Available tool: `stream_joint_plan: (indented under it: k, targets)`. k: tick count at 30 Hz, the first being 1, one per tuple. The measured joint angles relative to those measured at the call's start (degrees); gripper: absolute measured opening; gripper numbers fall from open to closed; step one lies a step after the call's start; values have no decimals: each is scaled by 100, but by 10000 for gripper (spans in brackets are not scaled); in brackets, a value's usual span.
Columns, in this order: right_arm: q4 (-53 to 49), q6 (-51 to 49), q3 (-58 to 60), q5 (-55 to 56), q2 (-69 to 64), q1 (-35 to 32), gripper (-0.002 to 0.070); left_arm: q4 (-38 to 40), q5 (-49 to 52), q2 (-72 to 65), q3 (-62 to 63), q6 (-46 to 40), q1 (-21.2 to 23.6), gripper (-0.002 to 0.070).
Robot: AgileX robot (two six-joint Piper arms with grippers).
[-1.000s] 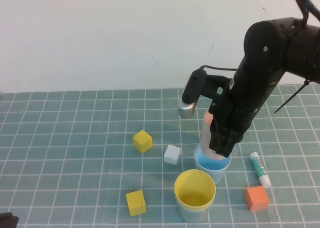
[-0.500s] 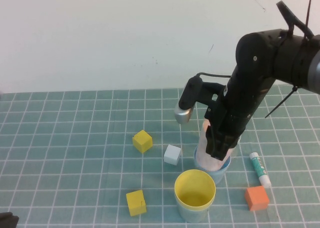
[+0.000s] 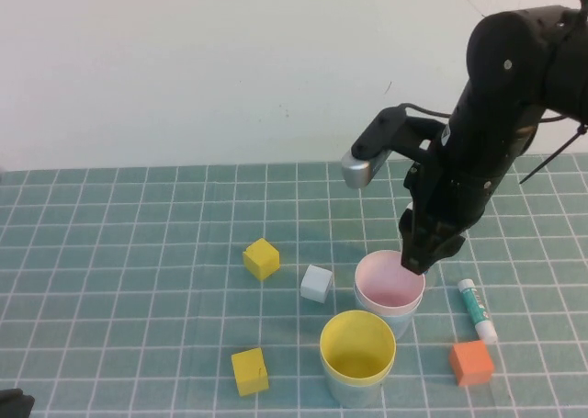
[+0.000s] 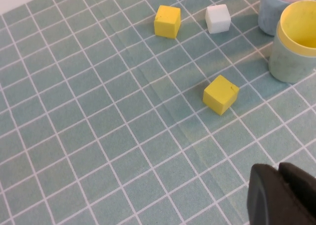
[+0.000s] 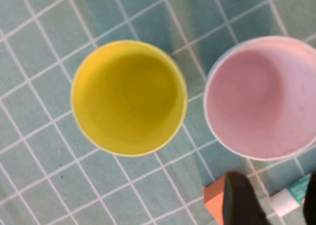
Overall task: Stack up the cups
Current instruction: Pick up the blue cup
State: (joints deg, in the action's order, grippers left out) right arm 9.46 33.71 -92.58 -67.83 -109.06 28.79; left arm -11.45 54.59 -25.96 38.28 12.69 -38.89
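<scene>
The pink cup (image 3: 390,283) sits nested in the light blue cup (image 3: 404,319), right of centre on the mat. The yellow cup (image 3: 357,346) sits nested in the pale green cup (image 3: 354,392) just in front of them. My right gripper (image 3: 423,253) hangs open and empty just above the pink cup's far right rim. Its wrist view looks down into the pink cup (image 5: 259,99) and the yellow cup (image 5: 128,96), with the gripper (image 5: 274,207) apart from both. My left gripper (image 4: 279,195) is shut and empty, high over the near left corner (image 3: 9,401).
Two yellow cubes (image 3: 262,258) (image 3: 250,370) and a white cube (image 3: 317,283) lie left of the cups. An orange cube (image 3: 472,363) and a green-and-white tube (image 3: 478,310) lie to their right. A white wall stands behind the gridded mat.
My right gripper lowered the pink cup into the light blue cup, let it go and rose a little to the right. The left arm has not moved.
</scene>
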Motion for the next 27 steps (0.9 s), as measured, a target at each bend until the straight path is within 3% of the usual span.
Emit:
stream_joint_plan:
  k: [9,27]
  targets:
    - [-26,-1030,0,434,-502,-43,383,0,0,0,0,13,0,0]
    - [-599,-2063,0,621,-876,-52,396,-229,0,0,0,13,0,0]
